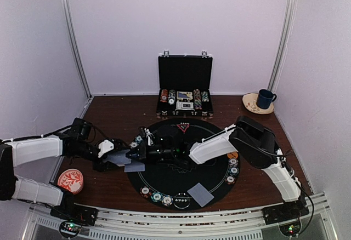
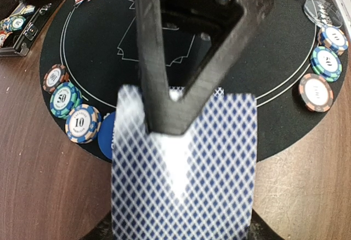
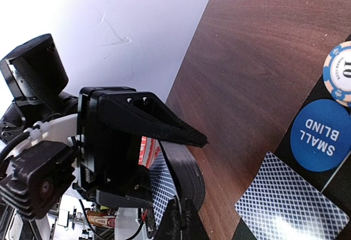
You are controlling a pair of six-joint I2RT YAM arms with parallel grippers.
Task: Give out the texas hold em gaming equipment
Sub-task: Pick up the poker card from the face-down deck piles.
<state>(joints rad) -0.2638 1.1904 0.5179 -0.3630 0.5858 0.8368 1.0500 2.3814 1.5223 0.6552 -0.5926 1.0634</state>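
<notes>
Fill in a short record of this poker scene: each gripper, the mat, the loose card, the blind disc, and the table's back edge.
left gripper: shut on blue diamond-backed playing cards, just off the mat's left edge
right gripper: at those cards; jaws unclear
mat: round black mat on brown wooden table
loose card: face-down card at the mat's near edge
disc: round blue "SMALL BLIND" disc beside striped poker chip marked 10
back edge: open black briefcase; blue mug

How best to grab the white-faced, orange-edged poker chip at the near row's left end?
Probably from above, pinching the rim of the orange-edged chip, one finger toward the black mat centre, one outward. It lies flat; a blue-edged chip crowds it along the row.
</notes>
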